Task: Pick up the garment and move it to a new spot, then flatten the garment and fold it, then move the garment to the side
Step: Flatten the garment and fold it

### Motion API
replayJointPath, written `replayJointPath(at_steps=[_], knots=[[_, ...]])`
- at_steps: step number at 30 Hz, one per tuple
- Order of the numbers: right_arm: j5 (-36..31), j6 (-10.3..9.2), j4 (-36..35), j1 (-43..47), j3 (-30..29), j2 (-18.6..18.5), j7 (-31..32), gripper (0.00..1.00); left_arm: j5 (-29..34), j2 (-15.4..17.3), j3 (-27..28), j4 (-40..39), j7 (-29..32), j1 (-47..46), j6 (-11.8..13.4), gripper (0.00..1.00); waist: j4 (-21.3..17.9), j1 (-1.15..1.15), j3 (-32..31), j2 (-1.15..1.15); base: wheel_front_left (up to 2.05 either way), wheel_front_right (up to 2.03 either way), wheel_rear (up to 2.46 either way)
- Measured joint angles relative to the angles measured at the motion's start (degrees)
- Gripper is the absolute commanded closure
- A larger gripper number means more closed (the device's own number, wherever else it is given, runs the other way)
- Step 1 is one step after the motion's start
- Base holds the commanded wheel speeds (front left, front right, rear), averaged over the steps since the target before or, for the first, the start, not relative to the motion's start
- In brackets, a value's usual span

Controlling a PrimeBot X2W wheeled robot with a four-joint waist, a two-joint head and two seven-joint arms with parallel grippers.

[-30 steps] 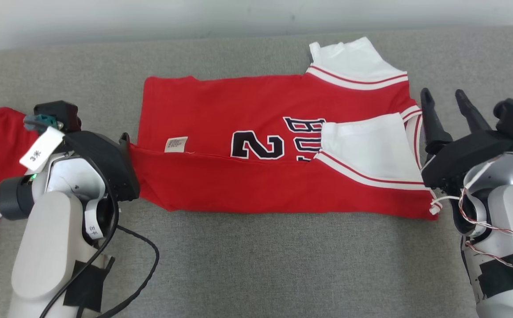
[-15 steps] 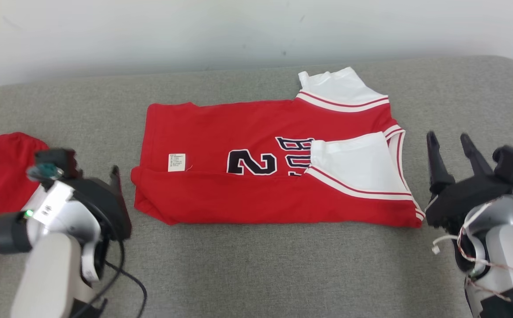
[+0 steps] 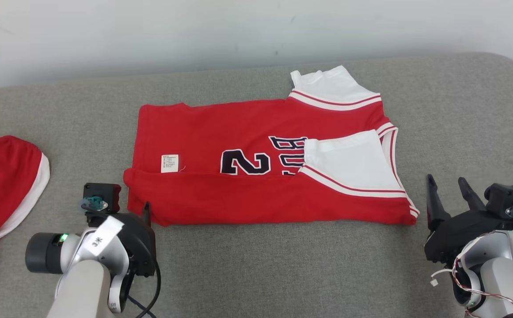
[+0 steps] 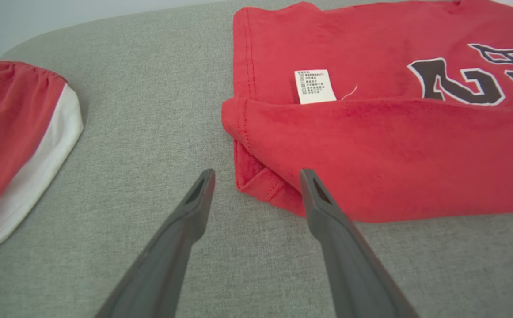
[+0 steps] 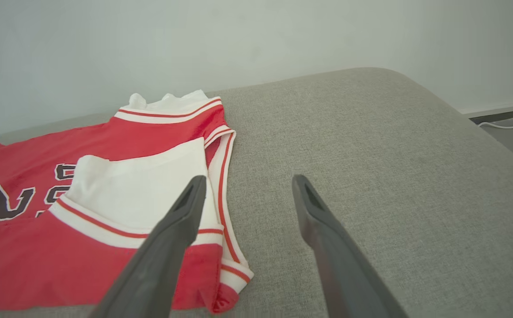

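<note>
**Folded jersey flat on the tabletop, both claws wide and empty**

The red basketball jersey (image 3: 247,128) lies in the middle of the grey cloth-covered tabletop (image 3: 256,269), stretched sideways, with its near long edge folded up over itself. A dark number 2 (image 3: 245,161) and part of some lettering show above that fold, turned sideways in the head view. A white care label (image 3: 169,163) sits toward the jersey's left end. At the right end a white panel with red striped trim (image 3: 349,161) lies folded over the red cloth, and another white piece sticks out at the far right corner.

The left claw (image 4: 257,174) is spread wide and holds nothing. In the left wrist view its fingertips sit at the jersey's near left corner, one finger over bare tabletop and the other over the corner's edge; whether it touches the cloth I cannot tell.

The right claw (image 3: 445,179) is also spread wide and empty, just beside the jersey's near right corner, fingers pointing away from the robot.

A second red garment with a white band (image 3: 4,176) lies at the tabletop's left edge, well apart from the jersey. A pale wall (image 3: 150,35) rises behind.
</note>
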Motion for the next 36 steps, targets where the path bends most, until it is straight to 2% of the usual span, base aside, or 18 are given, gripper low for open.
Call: replayJointPath(at_steps=[16, 27, 34, 36], knots=[[-0.52, 0.02, 6.81, -0.79, 2.7, 0.57, 3.01, 0.0, 1.62, -0.13, -1.18, 3.94, -1.55, -0.8, 0.14, 0.0, 0.86, 0.01, 3.11, 0.0, 0.0, 0.0, 0.0], [-0.52, 0.04, 9.0, -1.24, 3.35, 0.8, 4.98, 0.0, 1.62, -0.08, -1.59, 5.81, -3.56, -1.42, 0.01, 0.0, 1.01, 0.01, 3.19, 0.0, 0.0, 0.0, 0.0], [-0.52, 0.04, 9.65, -1.31, 3.32, 0.81, 5.0, 0.0, 1.72, 0.35, -2.05, 5.57, -6.06, -2.94, -1.01, 0.0, 0.94, 0.01, 3.04, 0.0, 0.0, 0.0, 0.0], [-0.52, 0.04, 9.81, -1.35, 3.3, 0.81, 4.99, 0.0, 1.74, 0.65, -2.58, 5.61, -6.09, -2.97, -2.03, 0.0, 1.0, 0.01, 2.95, 0.0, 0.0, 0.0, 0.0]])
